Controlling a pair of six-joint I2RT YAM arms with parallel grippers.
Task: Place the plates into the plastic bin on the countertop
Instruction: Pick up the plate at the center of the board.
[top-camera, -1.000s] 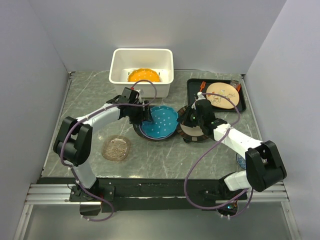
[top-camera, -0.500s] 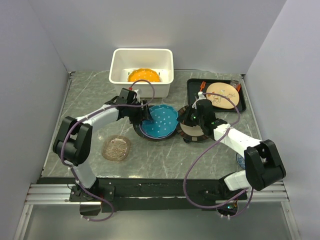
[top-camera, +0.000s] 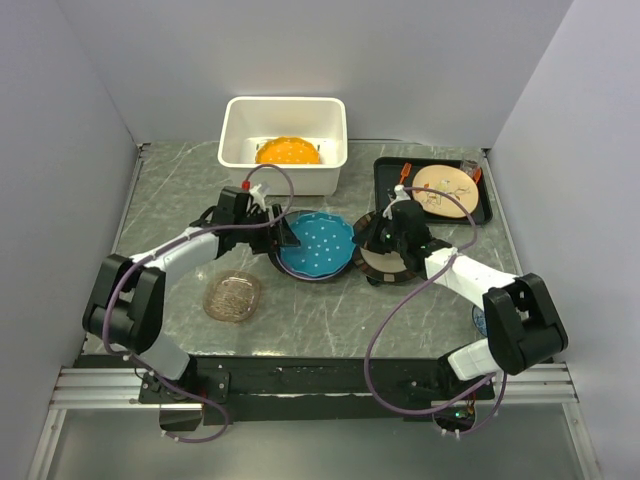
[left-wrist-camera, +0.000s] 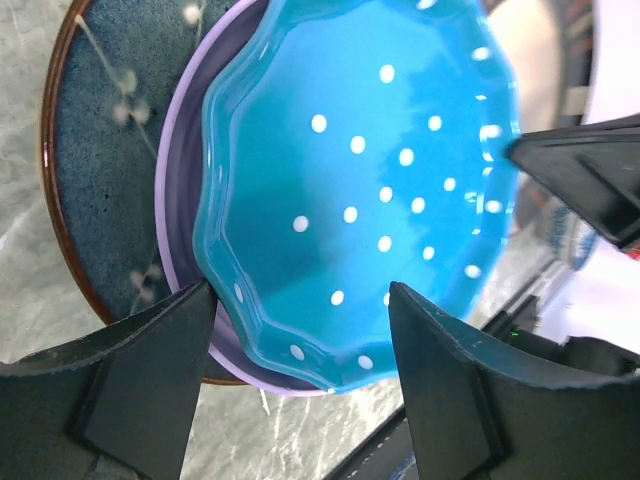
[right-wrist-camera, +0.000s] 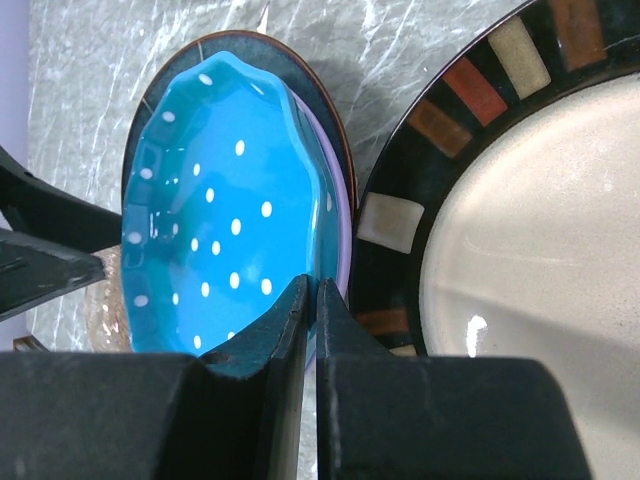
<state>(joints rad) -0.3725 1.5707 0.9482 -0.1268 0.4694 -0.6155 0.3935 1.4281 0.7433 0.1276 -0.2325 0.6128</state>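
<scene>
Noted the plastic bin (top-camera: 236, 140) at far centre of the countertop (top-camera: 320, 310), holding one orange dotted plate (top-camera: 287, 152) flat on its base.

Found a stack of three at mid-table, near of the bin and apart from it: teal dotted plate (top-camera: 320, 243) on top, lavender plate (left-wrist-camera: 185, 170) beneath, dark teal plate (left-wrist-camera: 100, 180) at the bottom, its brown rim showing on the left.

Recorded the dark-rimmed cream plate (right-wrist-camera: 530, 250) just right of the stack, rims close or touching; cannot tell which.

Located the amber glass plate (top-camera: 233, 296) alone on the near-left marble, well apart from the bin.

Logged a black tray (top-camera: 385, 185) at far right, bearing a tan plate (top-camera: 445, 190).

Checked the left gripper (left-wrist-camera: 300, 310): fingers (left-wrist-camera: 150, 380) spread wide, straddling the left edge of the stack, the teal rim between them with clearance on both sides.

Checked the right gripper (right-wrist-camera: 312, 300): fingers pressed together with only a thin slit, tips at the right edge of the stack, beside the cream plate's rim. Unable to tell whether anything is pinched between them.
</scene>
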